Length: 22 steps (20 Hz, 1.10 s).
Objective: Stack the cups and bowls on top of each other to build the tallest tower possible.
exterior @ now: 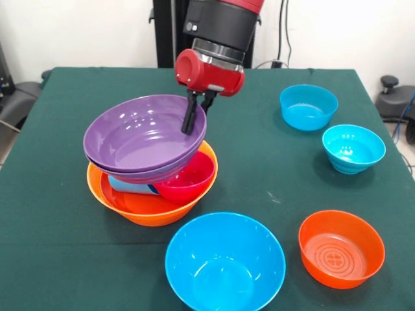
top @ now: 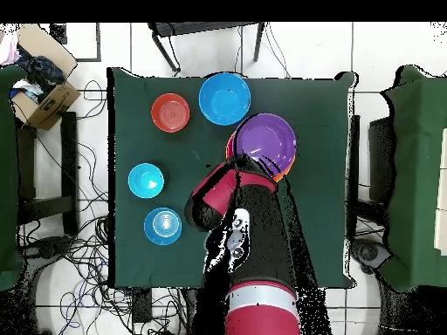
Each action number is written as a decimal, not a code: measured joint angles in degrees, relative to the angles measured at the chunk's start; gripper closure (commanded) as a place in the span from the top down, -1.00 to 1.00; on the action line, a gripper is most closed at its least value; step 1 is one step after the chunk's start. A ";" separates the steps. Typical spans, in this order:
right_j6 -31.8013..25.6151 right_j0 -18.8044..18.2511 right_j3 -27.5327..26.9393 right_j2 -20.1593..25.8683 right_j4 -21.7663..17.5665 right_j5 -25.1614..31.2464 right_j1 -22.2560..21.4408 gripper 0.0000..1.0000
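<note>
Left of centre: tower [exterior: 152, 188], orange bowl [exterior: 139, 210] as base, holding magenta bowl [exterior: 188, 181], light blue tumbler [exterior: 133, 186] and two tilted purple bowls [exterior: 142, 139]. Gripper [exterior: 194, 116] clamped on purple rim. Right and bottom: loose blue bowls [exterior: 224, 262], cyan bowl [exterior: 353, 148], red-orange bowl [exterior: 340, 247].

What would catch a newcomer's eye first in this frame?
The leaning tower left of the table's centre: purple bowls tilted on top of a magenta bowl and a light blue piece, all inside a big orange bowl. The red and black arm's tool reaches down onto the top purple bowl's rim. Four loose bowls lie apart on the green table, the large blue bowl nearest the front edge.
</note>
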 measured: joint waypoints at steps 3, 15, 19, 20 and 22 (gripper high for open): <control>0.01 3.94 -1.13 -3.46 -0.69 0.00 2.83 -1.00; 1.64 12.83 -4.28 -13.22 -1.23 -3.04 9.15 -1.00; 4.13 14.23 -4.79 -17.58 0.30 -9.17 11.38 -1.00; 5.13 14.46 -4.92 -19.10 1.42 -11.71 12.11 -1.00; 6.40 14.67 -5.06 -21.14 3.36 -15.39 12.99 -1.00</control>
